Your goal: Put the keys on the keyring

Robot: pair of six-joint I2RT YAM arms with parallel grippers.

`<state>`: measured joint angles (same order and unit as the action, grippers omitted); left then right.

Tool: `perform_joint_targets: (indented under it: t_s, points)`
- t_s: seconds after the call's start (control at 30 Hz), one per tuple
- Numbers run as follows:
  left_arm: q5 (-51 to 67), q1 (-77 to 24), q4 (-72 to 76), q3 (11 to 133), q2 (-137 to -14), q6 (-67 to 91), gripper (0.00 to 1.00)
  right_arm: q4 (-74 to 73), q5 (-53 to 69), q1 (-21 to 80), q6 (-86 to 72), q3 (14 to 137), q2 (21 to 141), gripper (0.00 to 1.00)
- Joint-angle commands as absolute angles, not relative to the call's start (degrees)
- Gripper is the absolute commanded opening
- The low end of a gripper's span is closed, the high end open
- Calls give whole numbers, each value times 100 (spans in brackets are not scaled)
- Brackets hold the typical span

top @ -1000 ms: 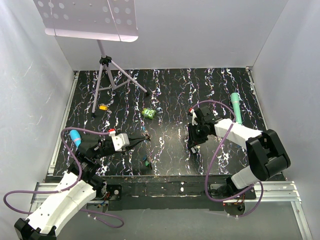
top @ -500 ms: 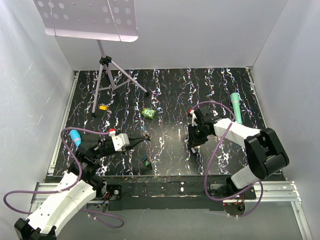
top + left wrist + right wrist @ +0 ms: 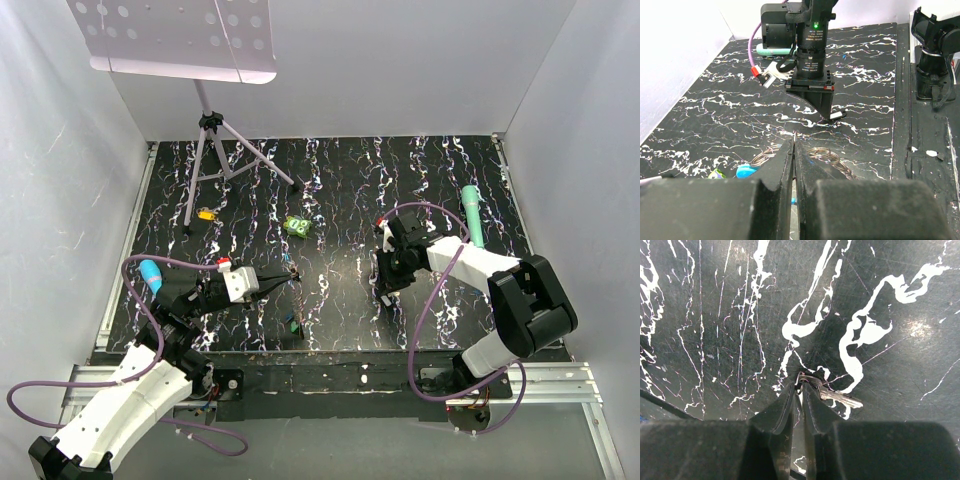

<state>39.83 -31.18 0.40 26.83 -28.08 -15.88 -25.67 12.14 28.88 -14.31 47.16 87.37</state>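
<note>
My left gripper is shut on a thin metal part of the keyring, a string of linked wire rings that spreads on both sides of the fingers well above the table. A blue key head shows beside the rings. My right gripper points down at the table, shut on the small ring of a silver key that lies flat there. Another key with a teal head hangs from the string of rings.
A bright green lumpy object and a small orange piece lie mid-table. A teal marker lies at the right. A tripod stand is at the back left. A blue thing sits by the left arm.
My right arm has shifted very slightly to the left, its fingers staying down at the key. The left arm has not moved.
</note>
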Motion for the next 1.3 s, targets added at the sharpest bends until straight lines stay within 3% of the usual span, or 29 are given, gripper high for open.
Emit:
perform_joint_targets:
  t_s: [0.0, 0.23, 0.73, 1.0, 1.27]
  points:
    - [3946, -3085, 185, 2839, -2777, -1652, 0, -2610, 1257, 2865, -1345, 4939, 8719, 17]
    - [3946, -3076, 193, 2839, -2777, -1635, 0, -2602, 1292, 2865, -1222, 4966, 8675, 1]
    - [3964, -3085, 211, 2839, -2786, -1626, 0, -2811, 1502, 2865, -485, 5167, 8350, 1]
    - [4052, -3085, 623, 2733, -2733, -1363, 0, -3997, 2048, 2839, 1193, 6511, 8297, 1]
    - [4148, -3085, 782, 2935, -2663, -1178, 0, -5921, 2802, 2593, 3433, 8926, 8420, 1]
